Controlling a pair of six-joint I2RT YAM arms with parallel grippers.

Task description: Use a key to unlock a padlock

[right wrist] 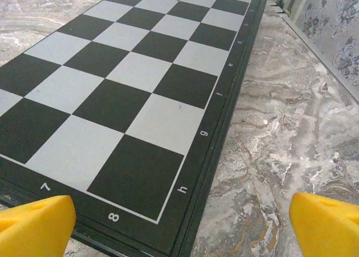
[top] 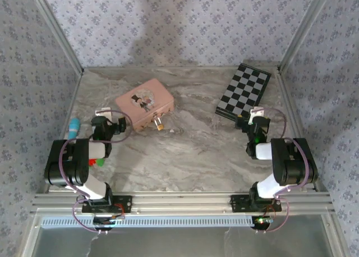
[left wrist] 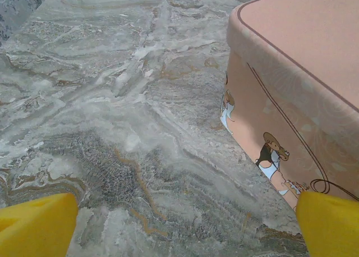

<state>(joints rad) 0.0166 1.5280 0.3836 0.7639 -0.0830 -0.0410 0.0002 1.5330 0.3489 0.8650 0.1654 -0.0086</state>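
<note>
1. A grey-veined marble table [top: 185, 156] spreads beneath both sets of jaws, bare between the yellow fingers [left wrist: 39, 226] of the left gripper [left wrist: 184, 226].
2. A black-and-white chessboard [top: 245, 92] lies flat directly ahead of the right gripper [right wrist: 182, 226]. Its near edge (marked with numbers and letters) runs between those jaws.
3. A pink picture-lidded box [top: 145, 102] sits ahead and to the right of the left jaws, its illustrated side wall just beside the right finger.
4. Both grippers stand spread wide and hold nothing. In each wrist view the fingertips sit at the two bottom corners.
5. The padlock [top: 159, 124], tiny and brass-gold, rests at the box's near side. It is off to the right of the left jaws, between the two grippers and untouched by either.
</note>
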